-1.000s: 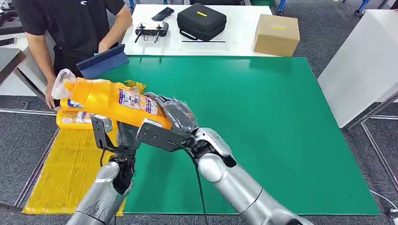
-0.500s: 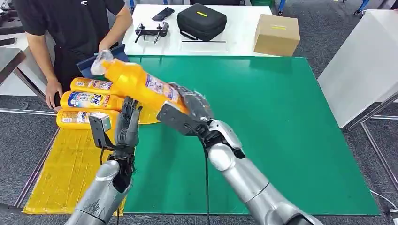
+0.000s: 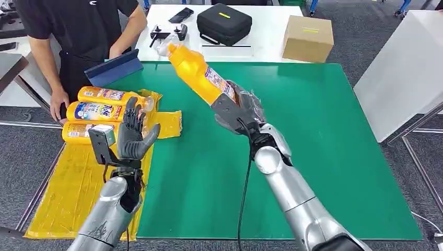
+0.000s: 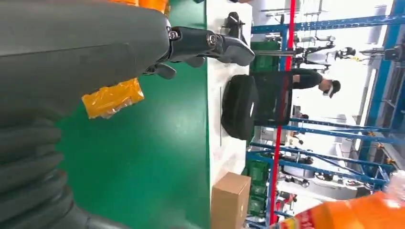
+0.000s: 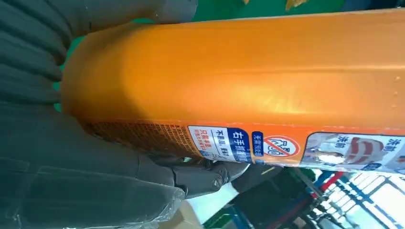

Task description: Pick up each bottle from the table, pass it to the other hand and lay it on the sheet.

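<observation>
Orange bottle aloft, hand-over pending

Orange plastic bottle [image 3: 201,77] sits tilted in your right hand [image 3: 241,111], fingers wrapped round its base, above the green mat [image 3: 313,157]. Your left hand [image 3: 133,137] stands empty, fingers spread, beside the yellow sheet [image 3: 73,193]. Bring the bottle's body low across that palm, and release only once the left fingers wrap firmly.

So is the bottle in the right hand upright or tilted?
Tilted. The right hand grips the bottle at its base, and its cap end leans up toward the far left.
</observation>
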